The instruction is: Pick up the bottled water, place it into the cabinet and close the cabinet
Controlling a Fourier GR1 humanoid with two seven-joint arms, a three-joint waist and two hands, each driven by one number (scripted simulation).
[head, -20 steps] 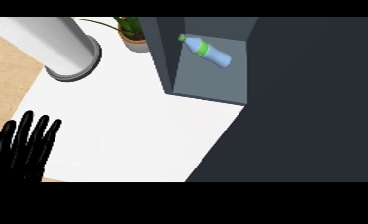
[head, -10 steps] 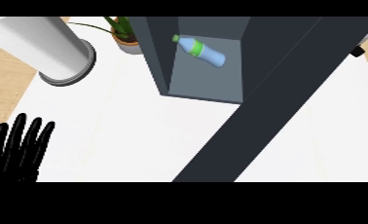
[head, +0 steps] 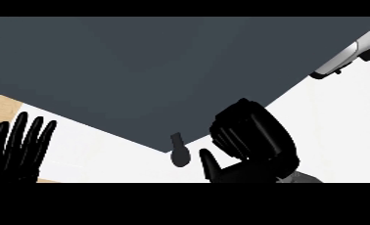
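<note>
Cabinet door (head: 145,72) across view, still partly open

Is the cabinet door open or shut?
Still partly open, though the cabinet door hides the whole inside, and the right hand is beside its handle.

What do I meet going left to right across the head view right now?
In order: left hand, open with fingers up → small dark handle at the lower corner of the cabinet door → right hand → grey-white object at the right edge. The door spans most of the width, so it is left out.
</note>
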